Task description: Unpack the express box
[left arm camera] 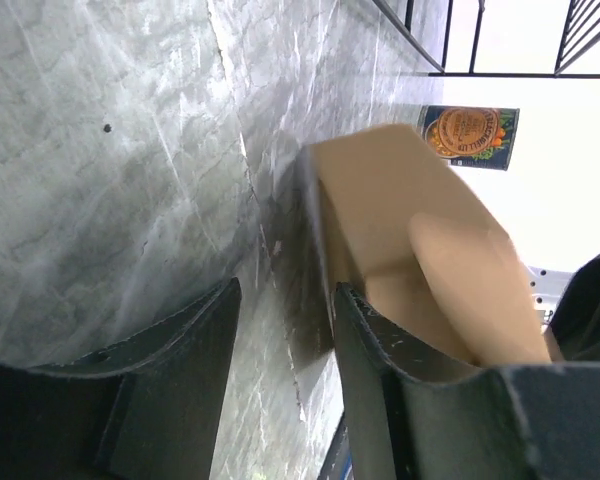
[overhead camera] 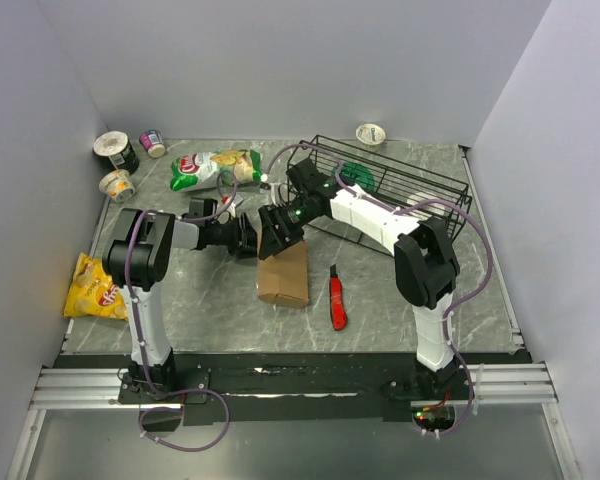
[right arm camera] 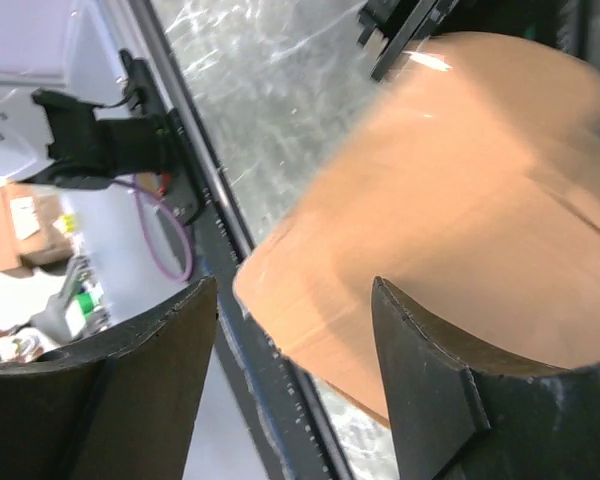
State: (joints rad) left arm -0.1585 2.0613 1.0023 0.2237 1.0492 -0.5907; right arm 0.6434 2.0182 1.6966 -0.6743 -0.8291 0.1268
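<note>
Left gripper [left arm camera: 285,300] stands with its fingers apart: only bare tabletop [left arm camera: 110,150] shows in the gap, and the express box [left arm camera: 400,200] sits against or just beside one finger, which of the two cannot be told. Right gripper [right arm camera: 292,290] is likewise spread. A corner of the box shows in its gap, clear of one finger, so nothing is clamped. From above, the box lies flat on the tabletop between the two arms, with both grippers at its far end and a red utility knife [overhead camera: 336,298] just to its right. Progress is judged early — a tan flap appears raised in the left wrist view, but no contents are seen leaving the carton. Full opening and emptying remain. The grippers cover the far end from above, so the state of the flaps there cannot be confirmed. The right wrist view is blurred and the box's seams are unreadable. The interior is hidden in every view.
</note>
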